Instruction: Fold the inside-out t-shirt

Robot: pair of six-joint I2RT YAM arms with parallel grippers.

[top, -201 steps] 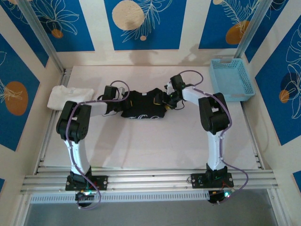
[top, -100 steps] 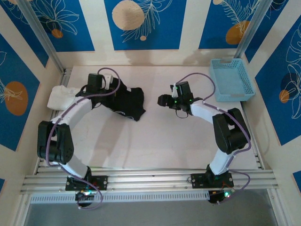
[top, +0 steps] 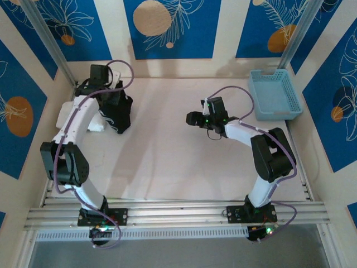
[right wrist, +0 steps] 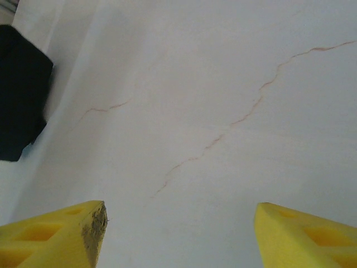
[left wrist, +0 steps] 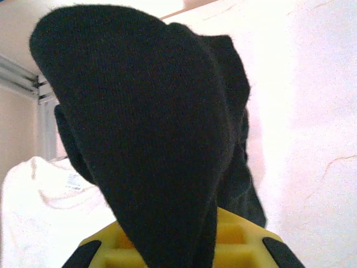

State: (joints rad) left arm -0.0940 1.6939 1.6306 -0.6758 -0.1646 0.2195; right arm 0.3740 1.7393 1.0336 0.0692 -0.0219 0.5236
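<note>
Black cloth hangs at the far-left corner of the surface (top: 167, 162) in the top view: the inside-out t-shirt (top: 116, 109), gathered into a narrow bundle, dangles from the left arm (top: 75, 120), whose jaws are pinching its upper edge. Its lower end meets or nearly meets the surface, just beside the white t-shirt (top: 72, 114). The right arm (top: 245, 134) reaches toward mid-surface, well apart from the bundle, with its jaws spread and holding nothing. A light-blue basket (top: 274, 95) stands at the far right.

From the left wrist, we see the black t-shirt (left wrist: 145, 139) draped over the yellow fingers (left wrist: 245, 243), which are pressed together on the cloth. The white t-shirt (left wrist: 39, 206) lies low on the left, and bare surface (left wrist: 312, 111) lies to the right.

From the right wrist, two yellow fingertips (right wrist: 61, 229) stand wide apart above pale, cracked surface (right wrist: 223, 84). A corner of the black t-shirt (right wrist: 19, 95) shows at the left edge.

We judge that the shirt is being carried as a bundle rather than creased, so the step in hand looks like placing it. How neatly it is folded, we cannot tell. The next move calls for lowering the bundle until it rests flat, beside or on the white shirt, then easing the left jaws open so the layers do not slump apart. The right arm is free to steady them.
</note>
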